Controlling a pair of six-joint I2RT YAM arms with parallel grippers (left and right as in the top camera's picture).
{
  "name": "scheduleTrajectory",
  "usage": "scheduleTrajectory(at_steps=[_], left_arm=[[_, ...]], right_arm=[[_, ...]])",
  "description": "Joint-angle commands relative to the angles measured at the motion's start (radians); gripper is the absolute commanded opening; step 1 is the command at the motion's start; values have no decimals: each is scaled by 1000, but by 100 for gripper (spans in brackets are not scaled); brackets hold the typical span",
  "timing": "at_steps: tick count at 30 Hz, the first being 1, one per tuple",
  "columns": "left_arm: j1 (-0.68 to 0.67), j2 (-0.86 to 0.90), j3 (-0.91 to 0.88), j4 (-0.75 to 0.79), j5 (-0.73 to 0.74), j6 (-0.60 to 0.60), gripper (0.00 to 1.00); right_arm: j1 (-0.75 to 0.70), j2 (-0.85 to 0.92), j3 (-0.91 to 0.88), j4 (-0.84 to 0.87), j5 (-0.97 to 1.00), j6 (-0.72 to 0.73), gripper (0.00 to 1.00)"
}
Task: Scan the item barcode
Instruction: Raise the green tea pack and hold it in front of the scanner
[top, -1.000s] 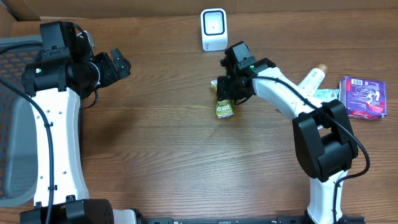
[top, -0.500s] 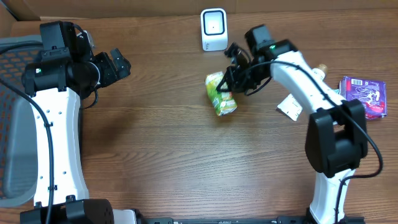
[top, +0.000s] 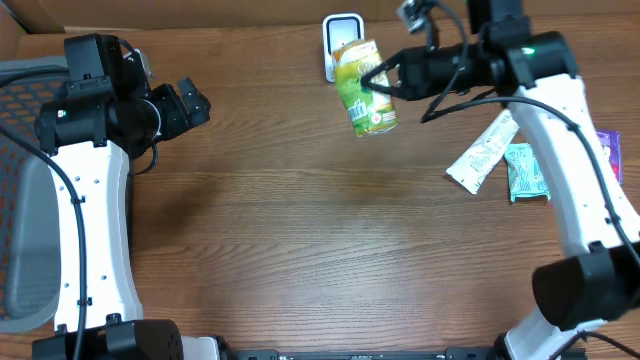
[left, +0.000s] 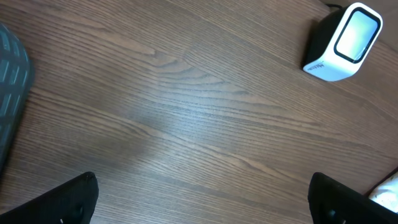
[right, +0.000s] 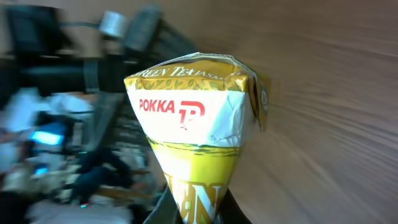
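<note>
A yellow-green Pokka green tea carton (top: 365, 88) hangs tilted above the table, just in front of the white barcode scanner (top: 337, 28) at the back. My right gripper (top: 385, 80) is shut on the carton's middle. In the right wrist view the carton (right: 199, 124) fills the middle, pinched between the dark fingers of my right gripper (right: 199, 210); no barcode shows on that face. My left gripper (top: 195, 103) hovers open far to the left with nothing in it. The left wrist view shows the left gripper (left: 202, 202) over bare wood and the scanner (left: 345, 42) at top right.
A white tube-like packet (top: 483, 153) and a teal packet (top: 525, 170) lie at the right. A purple packet (top: 612, 150) peeks out behind my right arm. A grey plastic basket (top: 20, 200) stands at the left edge.
My right arm has lifted the carton off the table and carried it back and up to the scanner. The left arm has not moved.
</note>
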Motion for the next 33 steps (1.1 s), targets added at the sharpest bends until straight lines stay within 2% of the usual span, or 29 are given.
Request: scheduleTrajectory(at_steps=[1,5,9,11,17,19,22,26,33], left_arm=[[-5,8,8,3,9,-9,100],[-5,8,8,3,8,-9,99],[-5,8,8,3,8,-9,99],[-5,8,8,3,8,-9,100],[-5,8,8,3,9,-9,100],[-5,8,8,3,9,-9,100],[-5,8,8,3,9,-9,100],[-5,8,8,3,9,-9,100],[-5,8,8,3,8,-9,100]], right_arm=[[-26,-15,23,12,-233,37,4],[-31,-15,23,47,-313,37,4],[-31,-15,23,66,-251,37,4],[-26,-15,23,88,-74,37,4],[67,-6,21,142,759,17,4],[109,6,21,177,941,-30,4],[170,32,21,265,1081,-237,4],[212,83,21,414,1170,-478,4],[222,225,21,707,1281,-657,4]])
